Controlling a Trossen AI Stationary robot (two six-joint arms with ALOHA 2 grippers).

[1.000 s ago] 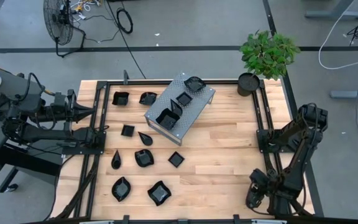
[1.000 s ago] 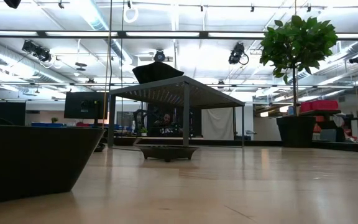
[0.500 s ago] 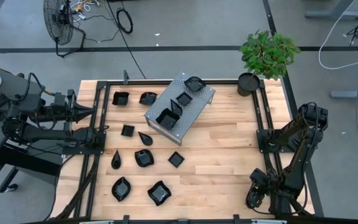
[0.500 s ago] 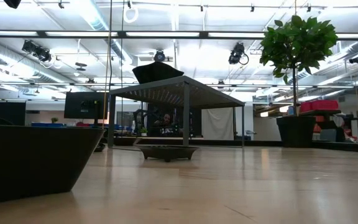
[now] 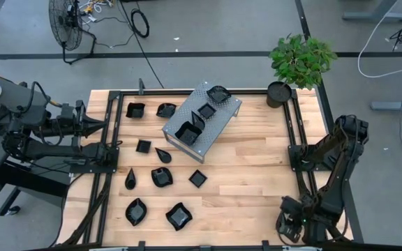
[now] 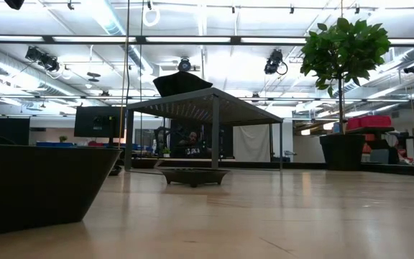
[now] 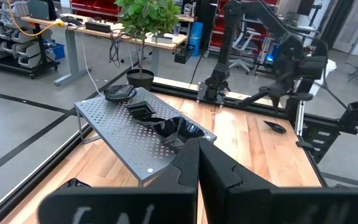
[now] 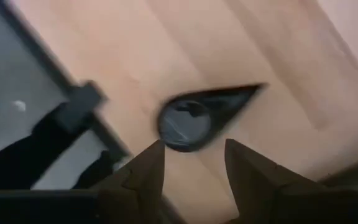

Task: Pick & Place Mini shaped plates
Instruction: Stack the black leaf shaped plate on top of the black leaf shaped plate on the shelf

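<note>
Several glossy black mini plates lie on the left part of the wooden table [image 5: 161, 176], and four more sit on top of the grey perforated metal stand [image 5: 202, 118]. A teardrop plate [image 8: 197, 118] lies flat on the wood near the table's near right corner, also seen as a teardrop plate [image 7: 275, 126] in the left wrist view. My right gripper [image 8: 194, 165] hovers above it, open, with its fingers on either side and apart from it; in the high view the right gripper [image 5: 289, 222] hides it. My left gripper [image 7: 197, 152] is shut and waits at the left edge [image 5: 103, 126].
A potted plant [image 5: 278, 93] stands at the far right corner. Black rails [image 5: 295, 132] run along the table's left and right sides. The middle and right of the wood [image 5: 257, 167] are bare. In the low view a dark plate [image 6: 34, 183] fills the left foreground.
My right gripper has shifted a little toward the table's near edge. The plates and the left arm have kept still.
</note>
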